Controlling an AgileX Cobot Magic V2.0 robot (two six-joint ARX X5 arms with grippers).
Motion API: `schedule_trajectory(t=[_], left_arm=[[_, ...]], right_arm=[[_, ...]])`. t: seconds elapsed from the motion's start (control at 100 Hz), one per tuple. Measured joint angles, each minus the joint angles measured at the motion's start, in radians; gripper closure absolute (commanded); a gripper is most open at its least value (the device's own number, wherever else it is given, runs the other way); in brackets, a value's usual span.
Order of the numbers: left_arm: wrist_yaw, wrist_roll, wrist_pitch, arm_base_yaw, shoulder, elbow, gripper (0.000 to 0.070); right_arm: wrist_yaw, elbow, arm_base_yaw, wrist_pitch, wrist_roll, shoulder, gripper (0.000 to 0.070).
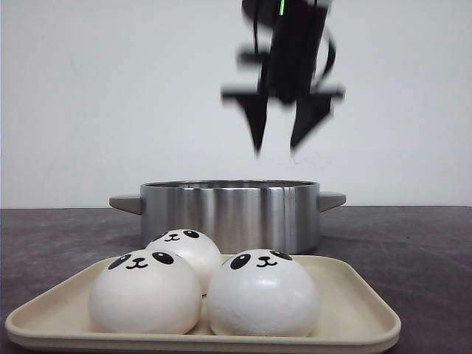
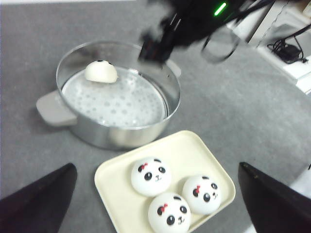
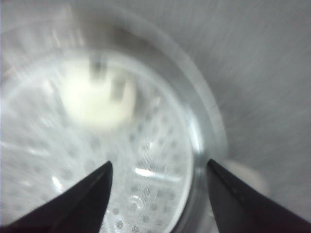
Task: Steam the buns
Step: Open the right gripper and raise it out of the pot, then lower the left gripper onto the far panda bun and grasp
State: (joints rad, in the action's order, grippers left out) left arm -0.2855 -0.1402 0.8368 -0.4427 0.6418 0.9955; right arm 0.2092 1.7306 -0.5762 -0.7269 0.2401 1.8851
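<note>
Three white panda-faced buns (image 1: 145, 291) (image 1: 263, 293) (image 1: 184, 247) sit on a cream tray (image 1: 354, 295) at the table's front. Behind it stands a steel steamer pot (image 1: 230, 214) with one more bun (image 2: 101, 72) on its perforated plate. My right gripper (image 1: 276, 150) hangs open and blurred above the pot, holding nothing; its wrist view shows that bun (image 3: 99, 99) beyond the open gripper (image 3: 159, 162). High over the tray (image 2: 116, 184), my left gripper (image 2: 156, 165) is wide open and empty, looking down on the three buns (image 2: 151, 175) (image 2: 202, 194) (image 2: 168, 212).
The pot (image 2: 121, 136) has grey side handles (image 2: 51, 108). The right arm (image 2: 184, 24) reaches over the pot's far rim. White furniture and cables (image 2: 291, 48) stand beyond the table's grey surface (image 2: 252, 116).
</note>
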Motion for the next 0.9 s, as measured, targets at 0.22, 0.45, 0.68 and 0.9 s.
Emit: schedule_trajectory(t=[0.22,0.45,0.68,0.9], left_arm=[[0.0,-0.006,0.008,-0.023,0.0,0.0,0.0023],[0.0,-0.064,-0.033,-0.026,0.071,0.0,0.0022],[0.0,-0.09,-0.087,-0.061,0.307,0.0,0.0022],[0.0,-0.144,-0.142,-0.093,0.575,0.0,0.0022]], right_arm=[[0.029,0.021,-0.087,-0.045,-0.005,-0.283,0.069],[0.091,0.021,-0.204,-0.195,-0.009,-0.503,0.07],[0.197,0.021,-0.325,-0.258,-0.024,-0.681,0.07],[0.21,0.021,-0.353,-0.261,-0.026,-0.726,0.07]])
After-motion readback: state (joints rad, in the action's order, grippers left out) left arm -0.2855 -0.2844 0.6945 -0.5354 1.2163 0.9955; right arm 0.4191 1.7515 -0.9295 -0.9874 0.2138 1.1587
